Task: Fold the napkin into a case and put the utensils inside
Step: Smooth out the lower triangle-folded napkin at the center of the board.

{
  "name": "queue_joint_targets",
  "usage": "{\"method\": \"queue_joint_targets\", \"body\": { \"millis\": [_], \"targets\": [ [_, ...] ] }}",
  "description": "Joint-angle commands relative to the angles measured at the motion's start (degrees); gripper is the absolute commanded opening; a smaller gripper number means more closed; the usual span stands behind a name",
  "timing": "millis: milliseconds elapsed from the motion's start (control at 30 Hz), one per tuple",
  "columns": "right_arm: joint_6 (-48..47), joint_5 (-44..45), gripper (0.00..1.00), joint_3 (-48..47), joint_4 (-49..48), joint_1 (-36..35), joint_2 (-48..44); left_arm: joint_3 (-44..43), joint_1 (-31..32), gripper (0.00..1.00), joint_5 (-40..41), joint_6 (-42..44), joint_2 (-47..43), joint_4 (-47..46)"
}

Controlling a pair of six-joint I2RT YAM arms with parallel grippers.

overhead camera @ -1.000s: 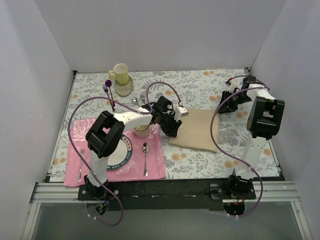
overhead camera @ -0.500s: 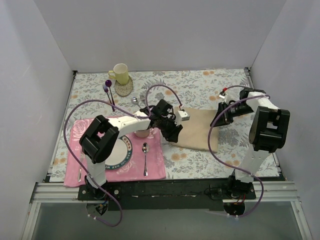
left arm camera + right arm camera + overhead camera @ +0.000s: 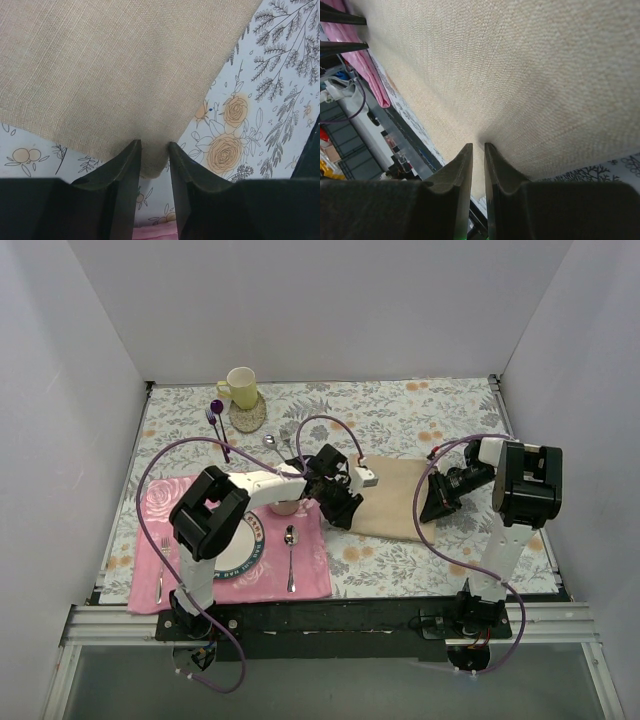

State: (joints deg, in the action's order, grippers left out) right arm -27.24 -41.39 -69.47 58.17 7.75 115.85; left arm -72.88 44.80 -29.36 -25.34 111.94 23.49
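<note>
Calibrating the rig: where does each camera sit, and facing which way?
Top external: above and behind the bases, looking down at the table; left arm, right arm show.
Left wrist: on the left gripper, looking down at the napkin corner; own fingers show.
Right wrist: on the right gripper, looking along the napkin; own fingers show.
All three share the napkin.

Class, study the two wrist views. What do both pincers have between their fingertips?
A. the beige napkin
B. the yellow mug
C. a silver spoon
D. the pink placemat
A: the left pincer is part open around a corner of the napkin, and the right pincer pinches its edge.
</note>
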Motion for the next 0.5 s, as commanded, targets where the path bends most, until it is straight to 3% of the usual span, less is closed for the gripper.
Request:
{"method": "queue_joint_targets", "body": {
  "millis": [0, 133, 333, 467],
  "targets": [
    [-1.93, 3.42, 0.23, 1.09, 0.7, 0.07, -0.8, 1.51, 0.73, 0.28, 2.47, 2.14, -2.07, 3.14],
    [-7.02, 2.8, 0.23, 2.59, 5.63, -0.72, -4.66, 1.6, 0.73, 0.28, 4.93, 2.58, -2.87, 4.55],
    [-8.01, -1.24, 0.27, -14.53, 10.21, 0.78, -3.71, -1.9, -1.38, 0.34, -4.73, 2.76, -8.66, 2.71],
    [-3.96, -0.98, 0.28, -20.87, 5.92, 0.86, -1.34, -10.51, -1.38, 0.36, -3.51, 1.7, -3.15, 4.01]
  ]
}}
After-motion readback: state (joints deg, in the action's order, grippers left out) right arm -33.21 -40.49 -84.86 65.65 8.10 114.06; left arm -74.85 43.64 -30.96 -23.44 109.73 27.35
